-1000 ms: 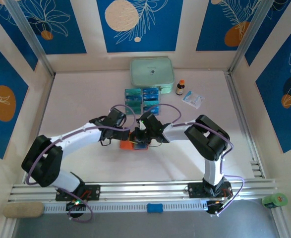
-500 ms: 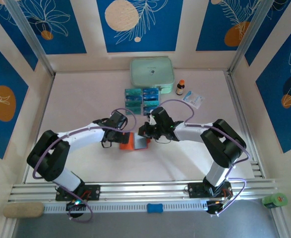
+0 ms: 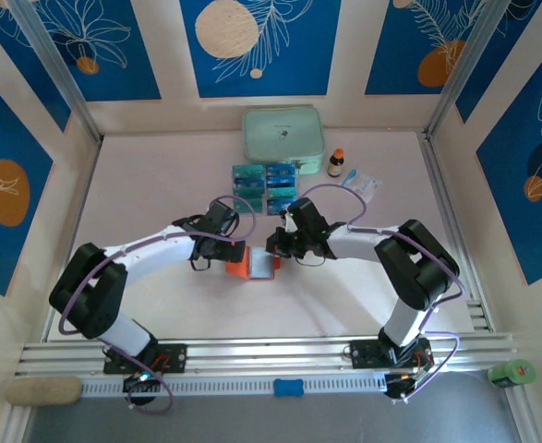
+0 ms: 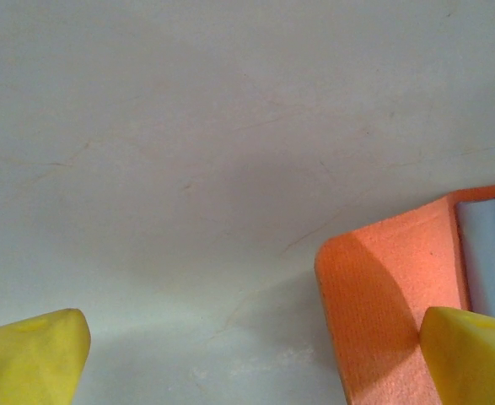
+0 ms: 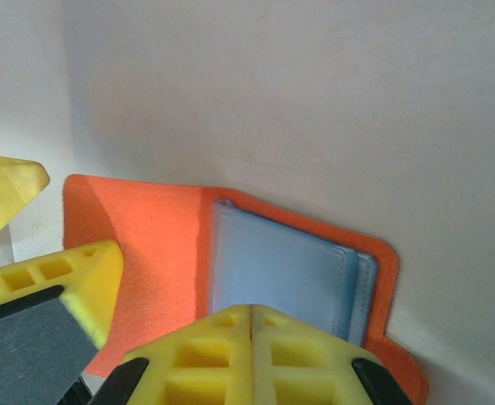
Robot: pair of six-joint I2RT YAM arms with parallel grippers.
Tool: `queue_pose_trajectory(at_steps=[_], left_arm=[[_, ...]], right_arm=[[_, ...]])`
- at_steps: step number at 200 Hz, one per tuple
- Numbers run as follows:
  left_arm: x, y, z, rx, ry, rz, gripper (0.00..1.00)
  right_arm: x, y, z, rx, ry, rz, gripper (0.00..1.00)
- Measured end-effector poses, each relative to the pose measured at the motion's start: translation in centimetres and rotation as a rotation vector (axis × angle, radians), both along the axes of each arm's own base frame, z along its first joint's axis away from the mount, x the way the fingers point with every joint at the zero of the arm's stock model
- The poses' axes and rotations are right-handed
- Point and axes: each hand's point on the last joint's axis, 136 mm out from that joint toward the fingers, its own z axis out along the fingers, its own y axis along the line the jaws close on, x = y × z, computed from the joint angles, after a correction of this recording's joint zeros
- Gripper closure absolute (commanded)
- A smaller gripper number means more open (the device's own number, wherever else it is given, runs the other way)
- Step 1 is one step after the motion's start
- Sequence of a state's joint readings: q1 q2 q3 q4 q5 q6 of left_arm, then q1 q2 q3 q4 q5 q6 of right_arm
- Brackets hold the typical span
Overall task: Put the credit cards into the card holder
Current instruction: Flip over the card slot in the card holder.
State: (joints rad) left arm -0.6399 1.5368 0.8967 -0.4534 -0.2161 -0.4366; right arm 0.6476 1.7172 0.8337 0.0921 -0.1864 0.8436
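The card holder [image 3: 241, 267] lies open on the table, orange flap to the left and greyish pocket [image 5: 277, 268] to the right. My left gripper [image 4: 251, 359] is open at its left edge, with one fingertip [image 4: 470, 348] on the orange flap [image 4: 390, 295] and the other on bare table. My right gripper [image 5: 251, 319] is shut with nothing in it, its tips over the pocket's near edge. From above, the left gripper [image 3: 231, 246] and the right gripper [image 3: 279, 246] flank the holder's far side. The teal credit cards [image 3: 265, 187] stand in a clear rack behind them.
A mint-green zip case [image 3: 283, 138] lies at the back, with a small brown bottle [image 3: 336, 163] and a white-and-blue sachet [image 3: 359, 184] to its right. An aluminium rail [image 3: 252, 355] runs along the near edge.
The right gripper has drawn back off the card holder toward the upper right. The holder now lies opened with its grey pocket showing. The left arm has shifted slightly.
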Motion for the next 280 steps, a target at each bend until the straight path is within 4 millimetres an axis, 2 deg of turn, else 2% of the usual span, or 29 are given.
queue_pose_trajectory(at_steps=[51, 123, 181, 239, 280], left_arm=[[-0.2, 0.0, -0.9, 0.0, 0.01, -0.002, 0.0], [-0.6, -0.8, -2.1, -0.06, 0.01, -0.023, 0.0], [-0.8, -2.0, -1.2, -0.162, -0.034, -0.049, 0.0], [-0.3, -3.4, -0.3, -0.243, -0.068, -0.07, 0.0], [-0.2, -3.9, -0.4, -0.263, -0.064, -0.081, 0.0]], right_arm=[[-0.5, -0.7, -2.0, -0.069, 0.037, 0.014, 1.0], [-0.4, 0.1, -2.2, -0.077, 0.031, 0.035, 1.0], [-0.7, 1.0, -2.3, -0.076, 0.029, 0.057, 1.0], [-0.8, 1.1, -2.3, -0.071, 0.038, 0.053, 1.0], [-0.9, 1.3, -2.3, -0.058, 0.05, 0.052, 1.0]])
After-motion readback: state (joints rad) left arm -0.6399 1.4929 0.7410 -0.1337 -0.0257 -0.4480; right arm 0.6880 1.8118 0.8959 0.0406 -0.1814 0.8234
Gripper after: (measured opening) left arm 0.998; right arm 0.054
